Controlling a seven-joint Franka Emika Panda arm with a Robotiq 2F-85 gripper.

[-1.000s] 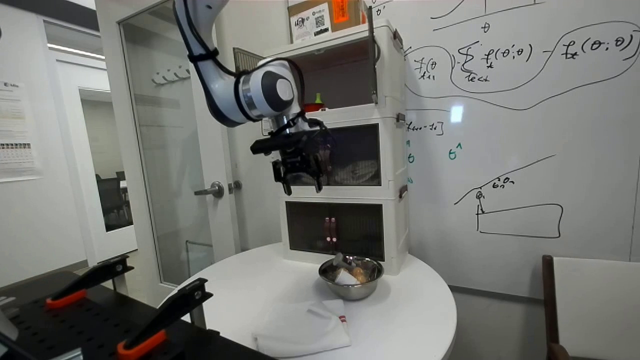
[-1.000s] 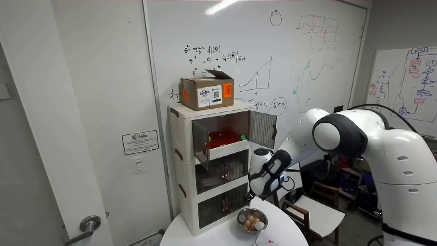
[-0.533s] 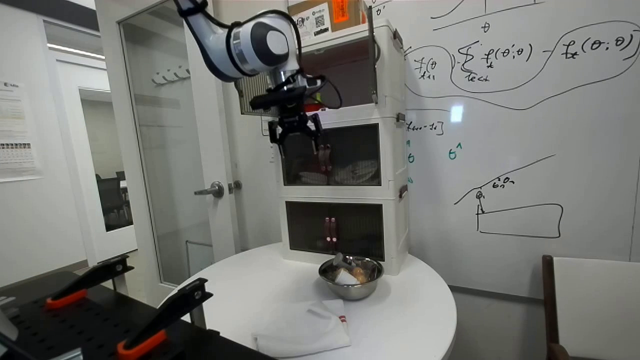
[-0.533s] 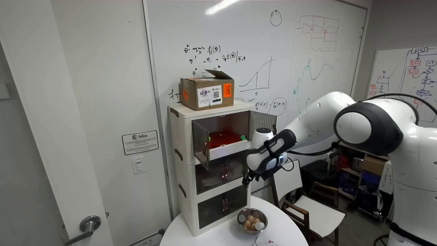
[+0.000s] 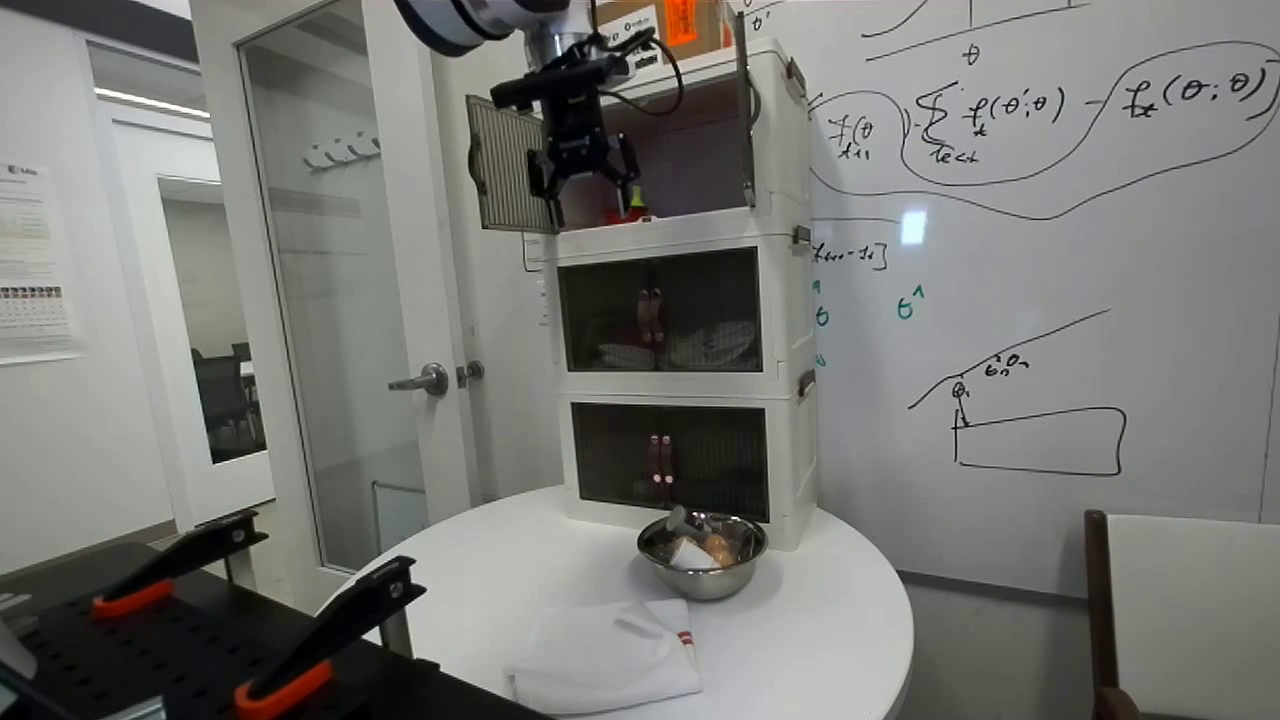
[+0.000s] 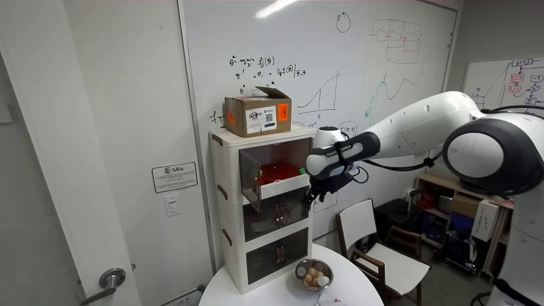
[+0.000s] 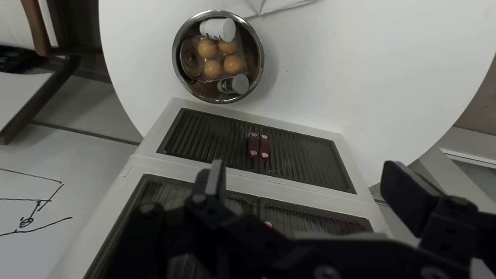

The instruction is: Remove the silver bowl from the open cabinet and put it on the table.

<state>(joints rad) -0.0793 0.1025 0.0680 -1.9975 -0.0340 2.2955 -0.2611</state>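
Observation:
The silver bowl (image 5: pixel 712 584) stands upright on the round white table (image 5: pixel 810 650), close to the front of the stacked cabinet (image 5: pixel 690 388). It holds brownish-orange balls and small jars, clearest in the wrist view (image 7: pixel 217 101). The cabinet's top compartment has its doors open; a red item (image 6: pixel 278 171) lies inside. My gripper (image 5: pixel 593 208) is open and empty, pointing down in front of that compartment, high above the table. It also shows in the wrist view (image 7: pixel 306 174), fingers wide apart with nothing between them. In the other exterior picture the gripper (image 6: pixel 309 203) is partly hidden.
An open door panel (image 5: pixel 510 165) hangs beside the gripper; another (image 6: pixel 250 178) stands out at the opposite side. The middle and bottom compartments are shut. A cardboard box (image 6: pixel 258 115) sits on top of the cabinet. A white cloth (image 5: pixel 605 660) lies on the table.
The arm has risen steadily, taking my gripper from in front of the middle compartment up to the open top one. The gripper stays open. The bowl has not moved.

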